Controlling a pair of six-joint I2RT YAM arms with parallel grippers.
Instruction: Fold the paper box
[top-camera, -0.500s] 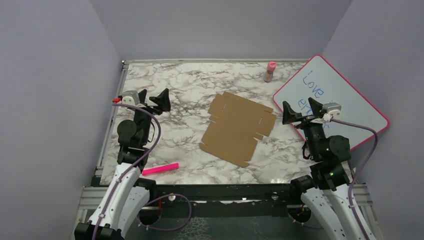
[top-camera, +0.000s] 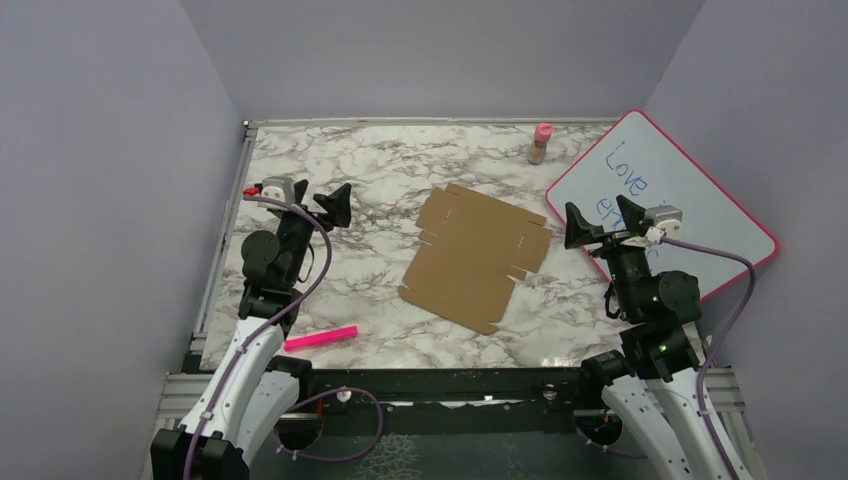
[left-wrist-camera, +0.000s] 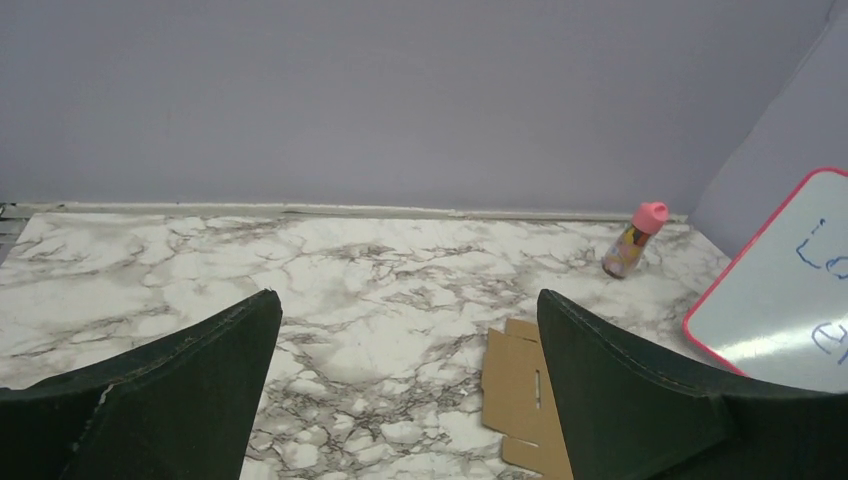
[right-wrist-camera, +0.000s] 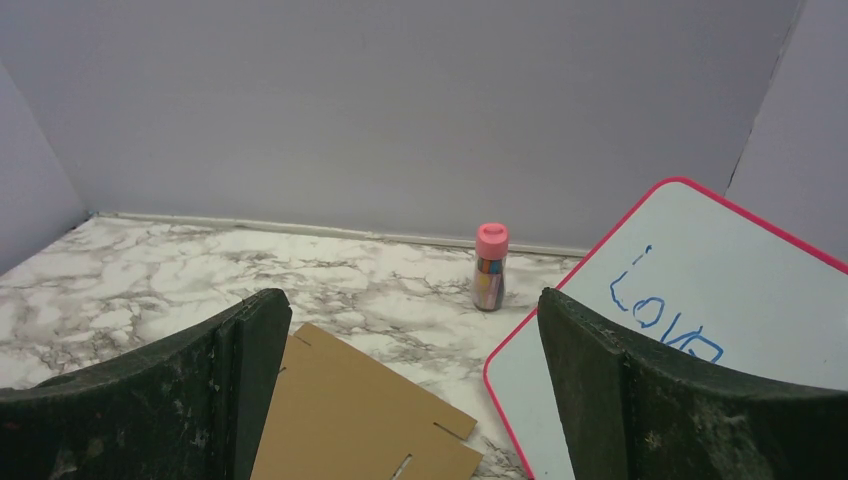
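Observation:
The paper box (top-camera: 475, 257) lies unfolded and flat on the marble table (top-camera: 370, 170), a brown die-cut sheet with flaps and slits near the middle. My left gripper (top-camera: 322, 203) hovers to its left, open and empty, pointing toward the back wall. In the left wrist view the left gripper (left-wrist-camera: 407, 300) spans bare marble, and a corner of the box (left-wrist-camera: 520, 395) shows beside the right finger. My right gripper (top-camera: 598, 212) stands open just right of the box. Seen from the right wrist, the right gripper (right-wrist-camera: 411, 297) holds nothing, with the box (right-wrist-camera: 350, 420) low between its fingers.
A pink-framed whiteboard (top-camera: 690, 215) with blue writing leans at the right edge, close to my right arm. A small pink-capped bottle (top-camera: 541, 143) stands at the back. A pink marker (top-camera: 321, 338) lies by the front edge. Lilac walls close in three sides.
My left gripper has shifted slightly right, toward the box. The right arm and the box have not moved.

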